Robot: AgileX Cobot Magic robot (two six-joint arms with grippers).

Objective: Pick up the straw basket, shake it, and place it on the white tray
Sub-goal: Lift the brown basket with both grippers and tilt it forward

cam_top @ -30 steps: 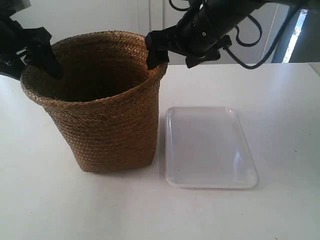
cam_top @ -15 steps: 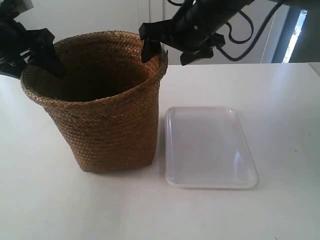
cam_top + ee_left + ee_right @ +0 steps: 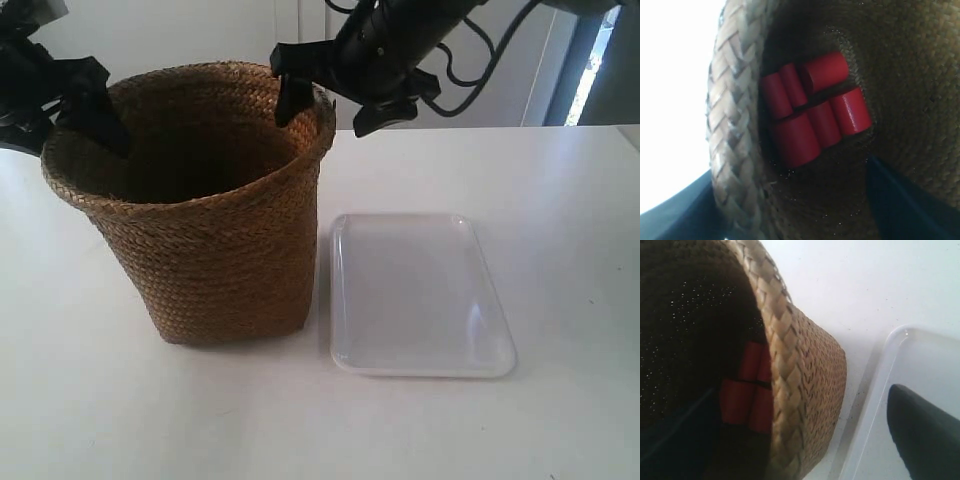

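Note:
The straw basket (image 3: 215, 240) stands upright on the white table, just left of the white tray (image 3: 420, 295). Its braided rim (image 3: 732, 130) runs between the fingers of my left gripper (image 3: 790, 200), which is open at the basket's left side (image 3: 60, 125). One dark finger (image 3: 895, 195) is inside the basket and the other is outside. My right gripper (image 3: 335, 105) is open too and straddles the rim (image 3: 782, 365) on the tray side. Its outer finger (image 3: 922, 432) hangs over the tray (image 3: 920, 365). Neither gripper is closed on the rim.
Several red cylinders (image 3: 815, 110) lie on the basket's dark bottom, and they also show in the right wrist view (image 3: 747, 390). The tray holds nothing. Black cables (image 3: 480, 60) trail behind the right arm. White table (image 3: 560, 170) extends around both objects.
The right arm has shifted left along the back of the rim, bringing one finger further over the basket's opening. The left arm, basket and tray have not moved.

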